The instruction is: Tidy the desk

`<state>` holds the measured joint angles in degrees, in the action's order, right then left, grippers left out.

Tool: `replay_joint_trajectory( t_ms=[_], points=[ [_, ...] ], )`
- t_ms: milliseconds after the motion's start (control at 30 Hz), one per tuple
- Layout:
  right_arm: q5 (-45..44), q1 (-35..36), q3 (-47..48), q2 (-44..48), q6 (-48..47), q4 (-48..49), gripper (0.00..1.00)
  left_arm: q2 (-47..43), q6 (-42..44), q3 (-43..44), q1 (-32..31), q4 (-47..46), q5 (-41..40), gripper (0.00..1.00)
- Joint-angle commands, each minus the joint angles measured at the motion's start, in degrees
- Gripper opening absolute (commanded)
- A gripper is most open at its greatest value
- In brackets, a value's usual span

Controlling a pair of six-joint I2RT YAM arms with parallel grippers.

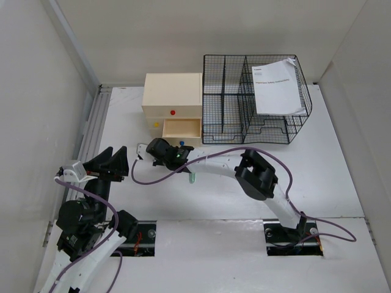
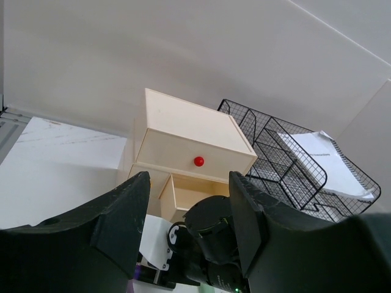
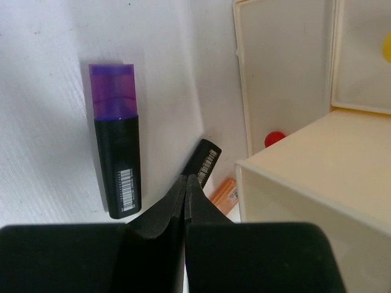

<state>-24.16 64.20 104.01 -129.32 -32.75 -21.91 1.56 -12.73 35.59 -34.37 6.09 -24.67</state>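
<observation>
The white desk holds a cream drawer box with its lower drawer pulled open. My right gripper is low over the desk, just in front of the open drawer. In the right wrist view its fingertips are pressed together with nothing seen between them. A black highlighter with a purple cap lies to their left. A black marker and an orange pen lie under and beyond the tips, beside the box. My left gripper is open and empty, raised at the left, facing the right wrist.
A black wire rack with a printed paper stands at the back right. A ribbed rail runs along the left edge. A small greenish pen lies under the right arm. The box has red and yellow knobs.
</observation>
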Motion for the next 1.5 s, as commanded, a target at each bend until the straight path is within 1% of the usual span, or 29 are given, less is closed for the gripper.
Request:
replay_joint_trajectory(
  t_ms=[0, 433, 700, 833, 1100, 1467],
  points=[
    [-1.9, 0.5, 1.9, 0.6, -0.4, 3.7, 0.0, -0.8, 0.3, -0.2, 0.3, -1.8, 0.8, 0.51],
    [-1.9, 0.5, 2.4, -2.9, -0.9, 5.4, 0.0, -1.3, 0.3, -0.2, 0.3, -1.8, 0.8, 0.51],
    [0.6, 2.2, 2.4, -3.5, -0.9, 4.9, 0.0, -1.3, 0.3, -0.2, 0.3, -1.8, 0.8, 0.52],
    [4.2, 3.3, 1.9, -3.5, 0.8, 3.5, 0.0, -1.3, 0.3, -0.2, 0.3, -1.8, 0.2, 0.52],
    [6.1, 3.3, 1.4, -3.0, 1.8, 2.5, 0.0, -1.3, 0.3, -0.2, 0.3, -1.8, 0.2, 0.52],
    [-1.8, 3.3, 0.8, -0.7, -1.2, 6.5, 0.0, -1.3, 0.3, -0.2, 0.3, -1.8, 0.2, 0.52]
  ],
)
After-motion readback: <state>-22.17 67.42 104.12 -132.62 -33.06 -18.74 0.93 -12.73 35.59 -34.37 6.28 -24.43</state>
